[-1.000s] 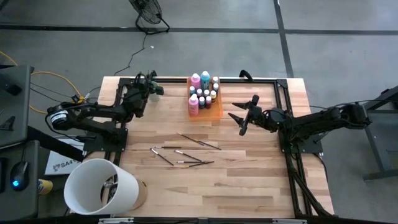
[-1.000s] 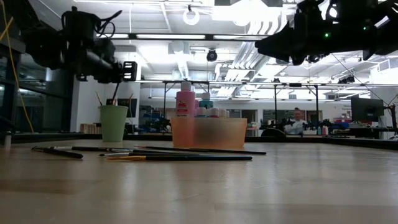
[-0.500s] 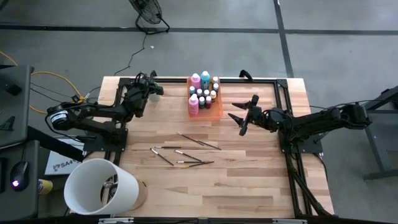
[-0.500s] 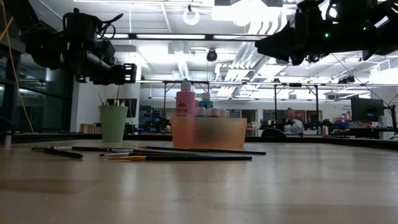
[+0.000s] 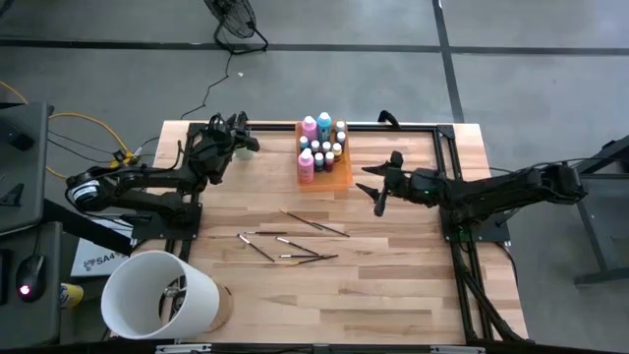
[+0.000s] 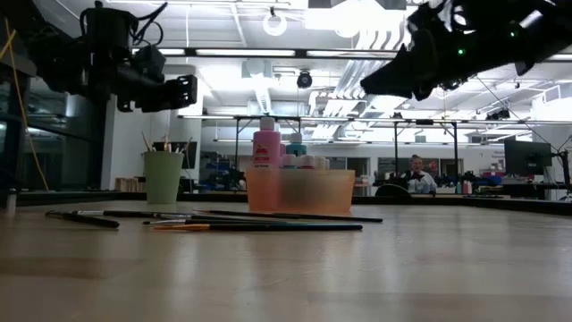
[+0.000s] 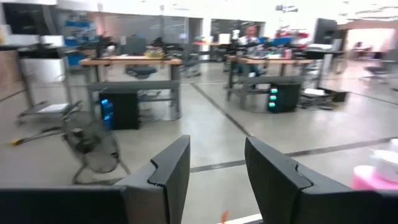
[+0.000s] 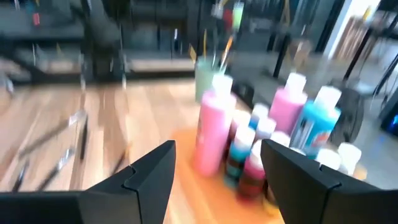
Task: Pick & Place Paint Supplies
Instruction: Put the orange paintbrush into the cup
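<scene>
left hand (image 6: 183, 92): now parted over cup (image 6: 163, 176) (empty); right hand (image 5: 378, 189): shifted

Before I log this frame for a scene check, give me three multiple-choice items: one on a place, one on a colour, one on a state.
1. The loose brushes lie:
A. in the tray
B. on the table
C. on the floor

2. The cup is:
A. mint green
B. red
C. black

3. The right gripper has its fingers:
A. shut on a bottle
B. open, empty
C. shut on a brush

Answers: 1 B, they rest on bare wood in front of the orange tray; 2 A, pale green in the low view; 3 B, nothing sits between the spread fingers.
</scene>
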